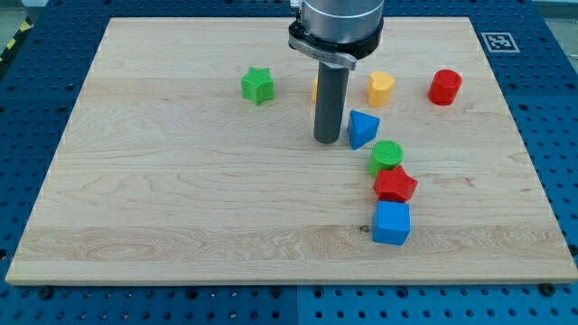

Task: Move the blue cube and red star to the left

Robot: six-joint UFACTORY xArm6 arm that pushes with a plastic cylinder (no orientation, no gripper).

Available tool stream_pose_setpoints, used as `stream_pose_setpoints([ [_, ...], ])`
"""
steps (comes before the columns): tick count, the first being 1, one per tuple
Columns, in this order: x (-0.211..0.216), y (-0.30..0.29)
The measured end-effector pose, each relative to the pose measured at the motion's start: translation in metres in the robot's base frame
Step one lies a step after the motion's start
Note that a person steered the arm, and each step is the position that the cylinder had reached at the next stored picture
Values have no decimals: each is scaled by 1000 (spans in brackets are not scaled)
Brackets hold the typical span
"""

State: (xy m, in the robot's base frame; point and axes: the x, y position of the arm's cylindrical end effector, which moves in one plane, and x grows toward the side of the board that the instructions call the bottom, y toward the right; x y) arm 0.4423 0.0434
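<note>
The blue cube (pixel 391 223) lies at the lower right of the wooden board (pixel 181 199). The red star (pixel 396 185) sits just above it, touching it. My tip (pixel 326 140) rests on the board up and to the left of both, just left of a blue triangular block (pixel 362 128). The tip stands well apart from the cube and the star.
A green cylinder (pixel 386 155) touches the red star from above. A yellow heart (pixel 380 88) and a red cylinder (pixel 444 87) lie at the upper right. A green star (pixel 257 85) lies at upper middle. A yellow block (pixel 314 88) is mostly hidden behind the rod.
</note>
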Motion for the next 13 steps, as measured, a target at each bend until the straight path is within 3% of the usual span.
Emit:
stream_pose_setpoints([
  [2, 32, -4],
  [5, 176, 4],
  [8, 173, 116],
  [9, 150, 133],
  [13, 132, 115],
])
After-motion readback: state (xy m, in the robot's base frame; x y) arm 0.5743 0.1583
